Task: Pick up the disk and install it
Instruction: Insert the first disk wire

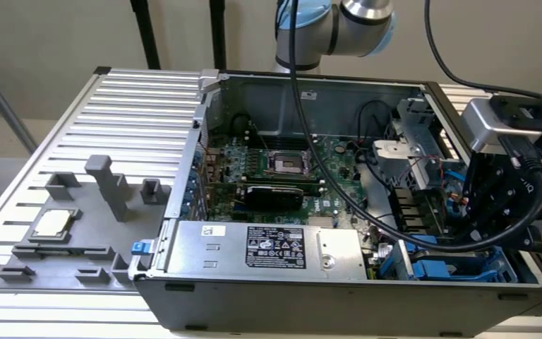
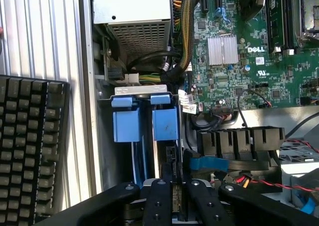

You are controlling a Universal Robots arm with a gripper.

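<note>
My jaws [image 2: 174,198] pinch the disk [image 2: 173,173] edge-on above the blue drive bay [image 2: 144,124]; a slight tilt could jam it or snag the cables [image 2: 249,178].

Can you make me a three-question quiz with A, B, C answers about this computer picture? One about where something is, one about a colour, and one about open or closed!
1. Where is the small square chip?
A. In the grey holder beside the computer case
B. On the motherboard
C. On the keyboard

2. What colour are the plastic tabs in the drive bay?
A. Red
B. Blue
C. Yellow

3. How is the computer case?
A. Closed
B. Upside down
C. Open

Answers:
1 A: the chip lies in the grey holder, to the exterior view's left of the computer case.
2 B: the tabs are blue.
3 C: the motherboard shows inside.
</note>
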